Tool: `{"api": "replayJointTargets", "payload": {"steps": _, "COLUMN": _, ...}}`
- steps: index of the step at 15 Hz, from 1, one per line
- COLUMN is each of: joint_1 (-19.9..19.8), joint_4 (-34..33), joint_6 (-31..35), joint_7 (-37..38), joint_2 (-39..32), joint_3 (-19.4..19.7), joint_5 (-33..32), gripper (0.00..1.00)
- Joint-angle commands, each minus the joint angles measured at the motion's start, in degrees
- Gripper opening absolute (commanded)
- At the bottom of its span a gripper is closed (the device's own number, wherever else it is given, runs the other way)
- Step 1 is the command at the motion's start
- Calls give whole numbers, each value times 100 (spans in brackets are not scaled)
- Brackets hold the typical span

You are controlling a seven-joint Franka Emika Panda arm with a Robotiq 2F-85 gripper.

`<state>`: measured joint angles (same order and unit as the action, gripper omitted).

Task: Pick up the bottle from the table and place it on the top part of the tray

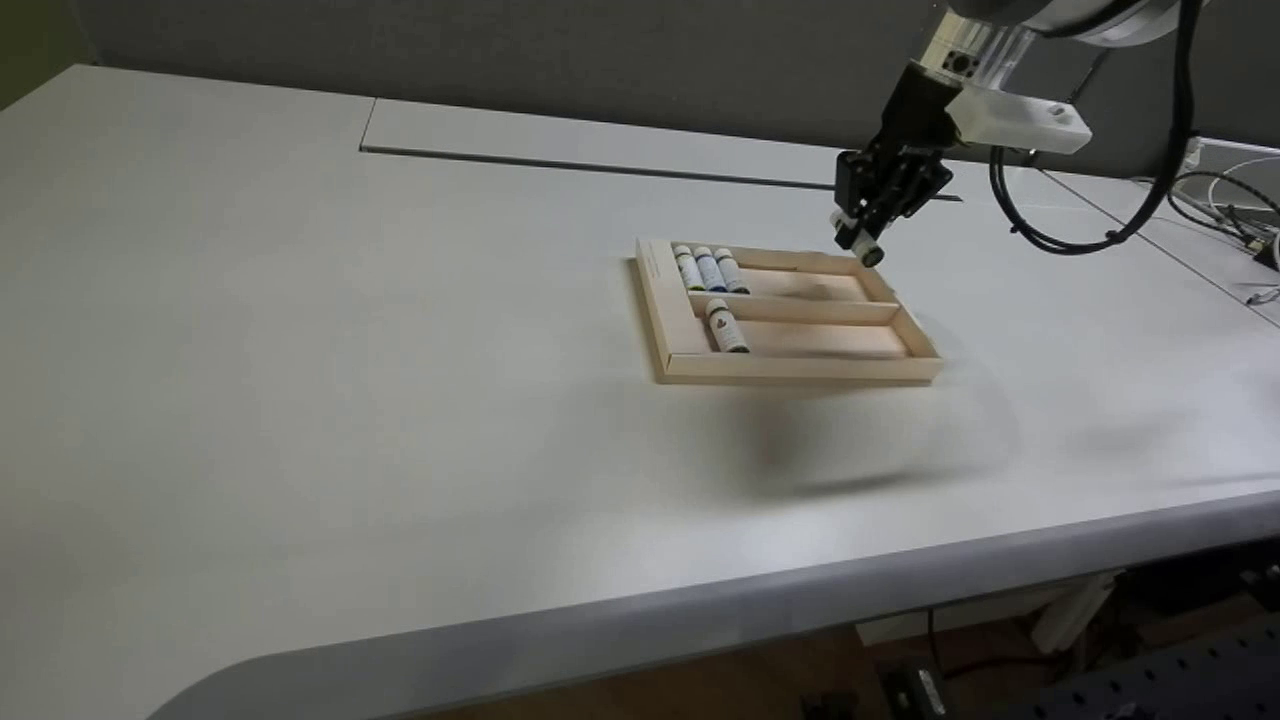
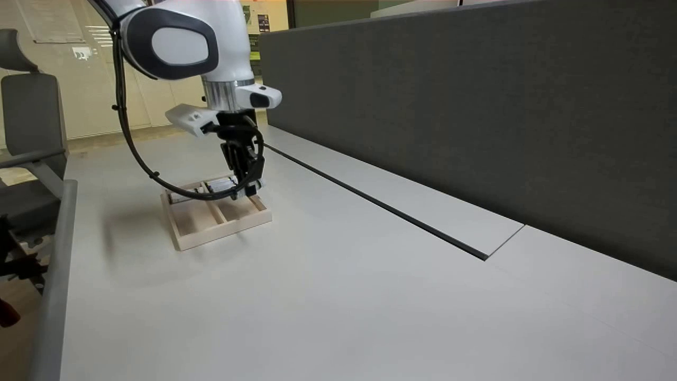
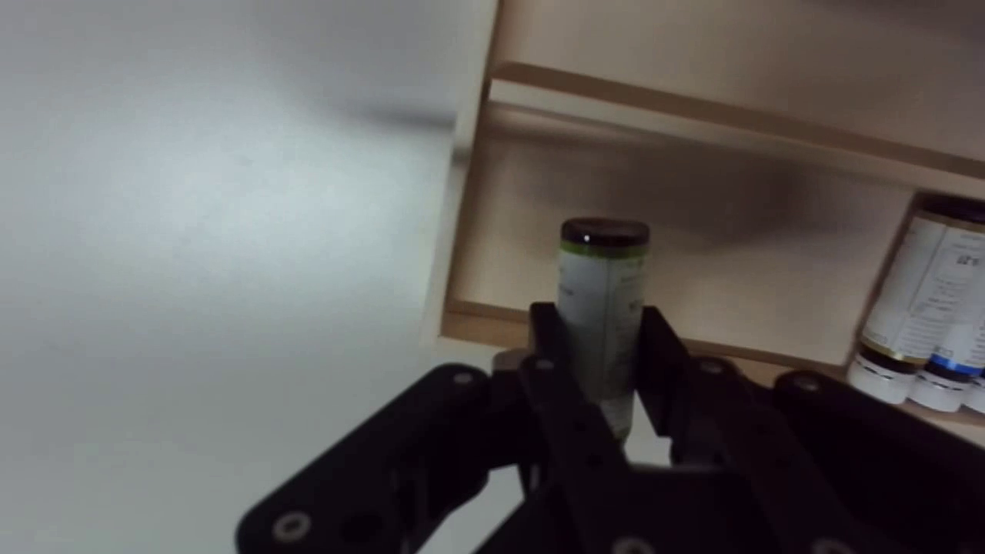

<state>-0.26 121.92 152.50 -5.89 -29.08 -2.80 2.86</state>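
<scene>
One white table (image 1: 350, 380) extended through both exterior views, bounded by a grey panel (image 2: 476, 95) along one long edge and by a rounded grey border (image 1: 700, 630) along the opposite long edge. A white robot arm (image 2: 232, 42) reached over this surface from above. A grey chair (image 2: 34, 111) stood outside the rounded edge. A light-wood tray (image 1: 800, 370) lay flat between the two long edges, apart from both, a divider (image 1: 800, 312) forming two long compartments. A black gripper (image 3: 600, 331) hung near the tray corner closest to the panel edge and farthest from the table's short edge; its two fingers (image 3: 548, 331) were pinching the held bottle (image 3: 604, 285) between them. Three small bottles (image 1: 709, 270) lay side by side in the compartment nearer the panel edge, at the tray's end facing the short edge. A fourth bottle (image 1: 727, 327) lay at the same end of the compartment nearer the rounded edge. The held bottle was raised off the table, its white label bearing a green band beside the dark end, which projected beyond the fingertips. In the wrist view this end overlapped the compartment of the three bottles.
</scene>
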Motion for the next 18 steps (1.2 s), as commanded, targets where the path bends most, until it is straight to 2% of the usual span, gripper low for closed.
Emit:
{"api": "replayJointTargets", "payload": {"steps": 1, "joint_1": 166, "joint_4": -268, "joint_6": -289, "joint_7": 413, "joint_2": -196, "joint_3": -78, "joint_5": 116, "gripper": 7}}
{"api": "replayJointTargets", "payload": {"steps": 2, "joint_1": 228, "joint_4": -297, "joint_6": -371, "joint_7": 508, "joint_2": -225, "joint_3": -65, "joint_5": 114, "gripper": 7}}
{"api": "replayJointTargets", "payload": {"steps": 3, "joint_1": 131, "joint_4": -103, "joint_6": -129, "joint_7": 218, "joint_2": -140, "joint_3": -84, "joint_5": 41, "gripper": 7}}
{"api": "replayJointTargets", "payload": {"steps": 4, "joint_1": 165, "joint_4": -115, "joint_6": -139, "joint_7": 236, "joint_2": -173, "joint_3": -90, "joint_5": 34, "gripper": 27}}
{"api": "replayJointTargets", "payload": {"steps": 14, "joint_1": 140, "joint_4": -115, "joint_6": -128, "joint_7": 211, "joint_2": -198, "joint_3": -88, "joint_5": 31, "gripper": 27}}
{"api": "replayJointTargets", "payload": {"steps": 15, "joint_1": 140, "joint_4": -115, "joint_6": -128, "joint_7": 211, "joint_2": -198, "joint_3": -87, "joint_5": 31, "gripper": 7}}
{"api": "replayJointTargets", "payload": {"steps": 18, "joint_1": 144, "joint_4": -283, "joint_6": -271, "joint_7": 209, "joint_2": -291, "joint_3": -129, "joint_5": 62, "gripper": 7}}
